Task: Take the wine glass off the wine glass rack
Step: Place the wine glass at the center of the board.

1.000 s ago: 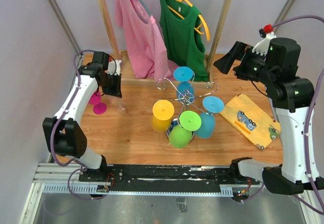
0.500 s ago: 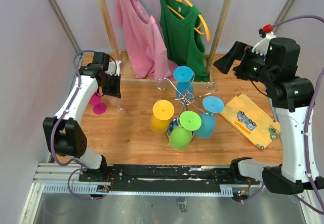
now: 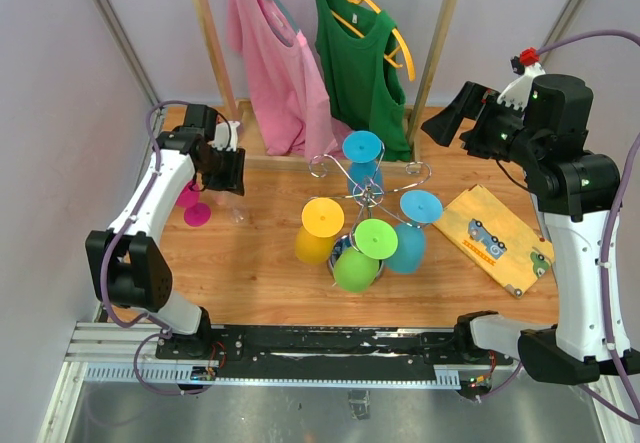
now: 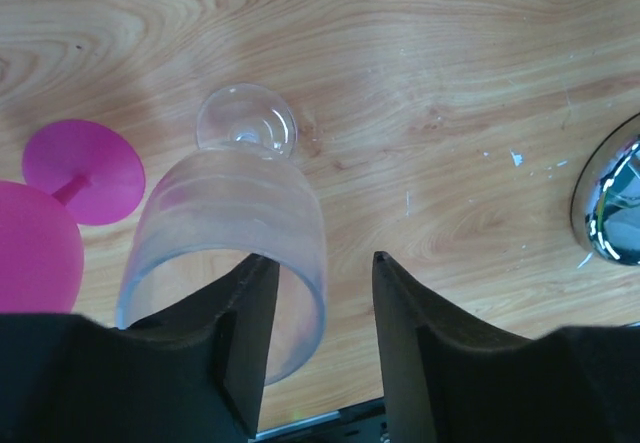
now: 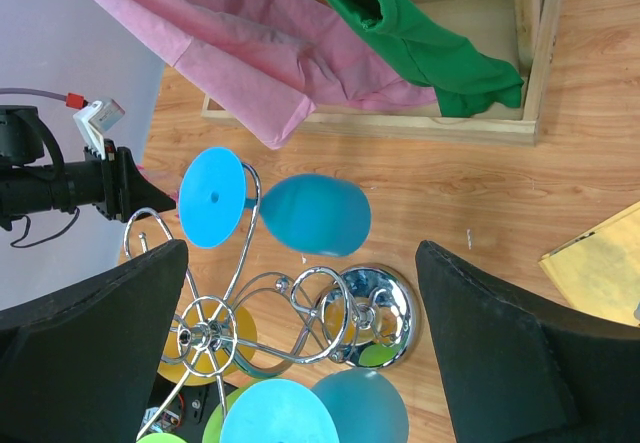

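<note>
The print on the yellow board (image 3: 495,235) is too small to read. The left end effector (image 4: 322,263) is partly open, with bare tabletop (image 4: 450,83) showing between its fingers. One side of the clear wine glass (image 4: 235,223) rim sits in that gap; I cannot tell whether a finger touches it. This glass stands on the tabletop beside a magenta glass (image 4: 85,168), well apart from the chrome wine glass rack (image 3: 368,188), which carries blue, yellow, green and teal glasses. The right end effector (image 5: 300,253) is spread wide above the rack, holding nothing.
</note>
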Controlling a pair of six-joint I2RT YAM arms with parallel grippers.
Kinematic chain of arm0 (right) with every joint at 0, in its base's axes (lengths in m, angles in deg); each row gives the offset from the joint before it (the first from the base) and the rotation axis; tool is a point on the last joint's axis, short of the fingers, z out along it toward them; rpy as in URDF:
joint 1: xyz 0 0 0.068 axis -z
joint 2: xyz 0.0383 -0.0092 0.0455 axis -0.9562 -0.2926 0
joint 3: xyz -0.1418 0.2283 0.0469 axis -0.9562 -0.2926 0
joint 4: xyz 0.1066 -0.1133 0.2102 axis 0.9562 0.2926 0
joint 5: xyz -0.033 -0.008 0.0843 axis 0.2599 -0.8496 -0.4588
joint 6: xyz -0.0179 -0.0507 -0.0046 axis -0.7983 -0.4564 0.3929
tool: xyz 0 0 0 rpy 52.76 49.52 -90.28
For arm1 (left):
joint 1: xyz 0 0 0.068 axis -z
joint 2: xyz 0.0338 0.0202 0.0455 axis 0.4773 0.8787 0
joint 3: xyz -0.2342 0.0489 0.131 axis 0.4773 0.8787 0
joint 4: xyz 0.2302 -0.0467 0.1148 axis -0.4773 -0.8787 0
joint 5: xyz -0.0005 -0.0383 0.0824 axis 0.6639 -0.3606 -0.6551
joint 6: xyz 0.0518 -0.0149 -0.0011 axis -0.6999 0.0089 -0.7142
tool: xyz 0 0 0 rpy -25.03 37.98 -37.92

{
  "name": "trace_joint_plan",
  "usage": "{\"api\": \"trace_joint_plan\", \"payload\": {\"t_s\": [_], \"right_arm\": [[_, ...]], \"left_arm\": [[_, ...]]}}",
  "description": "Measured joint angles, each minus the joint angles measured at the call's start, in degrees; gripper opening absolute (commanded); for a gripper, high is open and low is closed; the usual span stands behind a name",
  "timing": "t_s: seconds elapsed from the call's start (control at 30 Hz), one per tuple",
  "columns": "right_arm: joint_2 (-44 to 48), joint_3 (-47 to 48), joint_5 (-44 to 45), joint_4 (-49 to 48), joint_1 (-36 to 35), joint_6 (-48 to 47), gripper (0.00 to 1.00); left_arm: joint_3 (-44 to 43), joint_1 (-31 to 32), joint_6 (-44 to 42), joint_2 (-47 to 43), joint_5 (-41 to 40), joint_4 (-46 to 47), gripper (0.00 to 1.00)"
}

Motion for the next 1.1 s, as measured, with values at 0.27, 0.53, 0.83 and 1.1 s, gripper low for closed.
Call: {"api": "trace_joint_plan", "payload": {"t_s": [0.27,0.53,0.83,1.1], "right_arm": [[0.1,-0.3,-0.2,-0.1,0.0,0.0,0.99],[0.0,-0.9,-0.6,-0.1,0.0,-0.1,0.98],[-1.7,-1.0,-2.5,-0.1,0.0,0.0,0.99],[-3.0,-1.0,-3.5,-0.1,0.0,0.0,0.99]], "left_arm": [[-2.7,0.0,0.1,0.1,0.8,-1.6,0.60],[-10.0,0.0,-0.1,0.1,2.0,-4.9,0.61],[-21.8,0.0,1.4,-0.1,8.2,-6.9,0.61],[-34.6,0.0,7.2,1.9,28.0,-5.6,0.62]]}}
